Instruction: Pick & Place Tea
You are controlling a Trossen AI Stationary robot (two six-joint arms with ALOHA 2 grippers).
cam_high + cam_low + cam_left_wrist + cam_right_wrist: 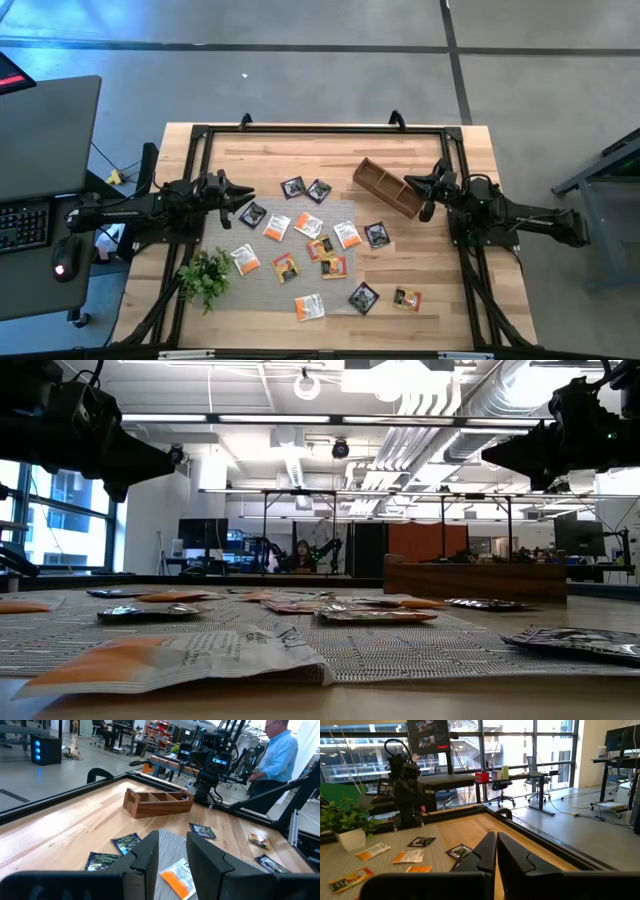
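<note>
The tea sachets [310, 255], orange-and-white and black, lay scattered over the grey woven mat [262, 283] in the centre and lower centre of the high view, two black ones just above its top edge and one at the lower right on bare wood. The left gripper [243, 196] hung at centre left above the mat's edge, its fingers [148, 854] a narrow gap apart, holding nothing. The right gripper [428, 190] sat at centre right beside the wooden tray [386, 185], fingers pressed together and empty. A green plant [205, 277] stood at the lower left
</note>
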